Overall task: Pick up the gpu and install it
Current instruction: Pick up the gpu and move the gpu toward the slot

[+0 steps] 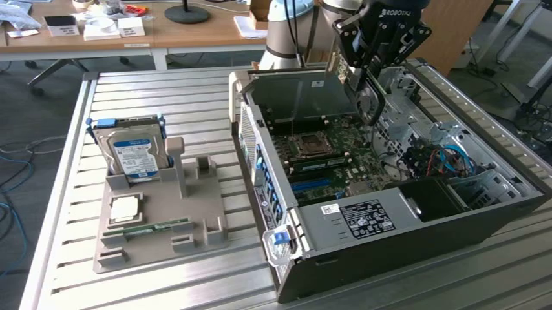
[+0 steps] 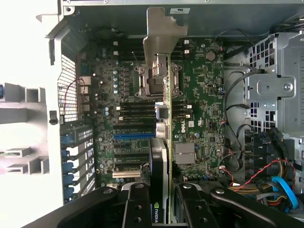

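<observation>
My gripper [image 1: 366, 61] hangs over the open computer case [image 1: 483, 226], shut on the gpu [image 1: 364, 97]. In the wrist view the gpu [image 2: 164, 142] shows edge-on between the two black fingers [image 2: 137, 204]. Its silver bracket [image 2: 164, 33] points away from the gripper, its green board edge runs down the middle, and its black shroud carries an NVIDIA label. The card is held above the motherboard [image 2: 204, 95], over the CPU socket and the row of expansion slots [image 2: 135, 135]. I cannot tell whether it touches the board.
A grey parts holder [image 1: 155, 219] lies on the slatted table at the exterior view's left, carrying a hard drive [image 1: 131, 155], a memory stick [image 1: 151, 229] and a CPU [image 1: 125, 208]. Inside the case are coloured cables [image 2: 280, 185] and a metal drive cage [image 2: 275, 85].
</observation>
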Robot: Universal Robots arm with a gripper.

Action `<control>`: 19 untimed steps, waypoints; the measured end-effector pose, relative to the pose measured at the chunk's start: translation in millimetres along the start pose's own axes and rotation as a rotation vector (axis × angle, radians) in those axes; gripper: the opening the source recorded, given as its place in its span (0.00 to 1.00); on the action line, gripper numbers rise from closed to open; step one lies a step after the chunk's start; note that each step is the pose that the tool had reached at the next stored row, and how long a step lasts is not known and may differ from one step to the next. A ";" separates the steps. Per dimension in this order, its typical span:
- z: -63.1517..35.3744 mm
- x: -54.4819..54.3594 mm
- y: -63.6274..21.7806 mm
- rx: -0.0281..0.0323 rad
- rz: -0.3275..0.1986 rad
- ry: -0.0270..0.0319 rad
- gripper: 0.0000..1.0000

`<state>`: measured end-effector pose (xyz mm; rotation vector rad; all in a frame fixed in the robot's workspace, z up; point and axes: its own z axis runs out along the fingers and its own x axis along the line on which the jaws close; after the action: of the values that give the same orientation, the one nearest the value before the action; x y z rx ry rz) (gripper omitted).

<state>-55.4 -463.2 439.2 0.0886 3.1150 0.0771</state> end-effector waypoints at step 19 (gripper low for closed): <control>0.4 -16.0 0.9 -0.0010 -0.001 0.0001 0.27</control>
<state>-39.4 -463.2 439.2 0.0875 3.1150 0.0787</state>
